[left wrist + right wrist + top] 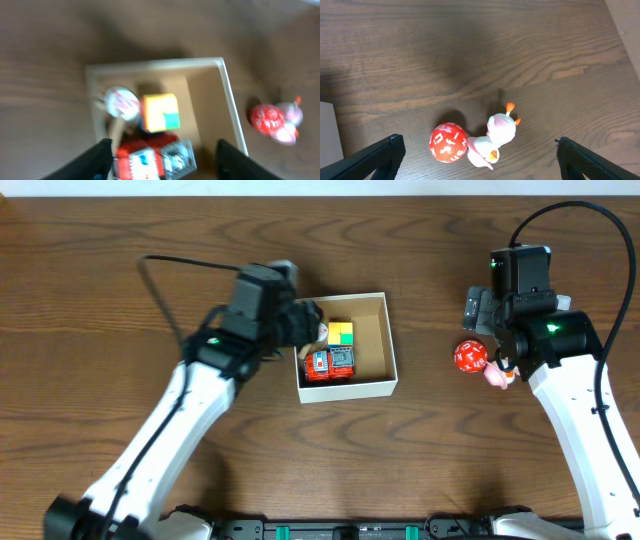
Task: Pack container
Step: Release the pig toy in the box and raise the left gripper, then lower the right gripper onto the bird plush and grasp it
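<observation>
We had the container (391, 352) just right of centre in the overhead, on the wood table (120, 240), open side up. Toys sat in its left half: a yellow-green cube (341, 334) at the top and a red toy vehicle (330, 365) just below it. The right half was bare cardboard.

For the left gripper (164, 152), the overhead only gave us the arm's head over the box's upper-left corner, with the fingers hidden. The left wrist view filled that in: both fingers (99, 159) were spread wide at the bottom corners of the frame, gripping nothing, above the red vehicle. That view was blurred, but it also showed a round white-and-red piece (120, 101) left of the cube, which the arm mostly covered from above.

For the right gripper (480, 145), the arm blocked the spot in the overhead, so we couldn't read the fingers there. The right wrist view showed them far apart at lower left and lower right, holding nothing. Between them on the table lay a red die (448, 142) with white numerals, touching a pink toy (496, 135) with orange bits on top. The overhead put that pair well right of the container, outside it. The left wrist view caught them only as a blur at its right edge.
</observation>
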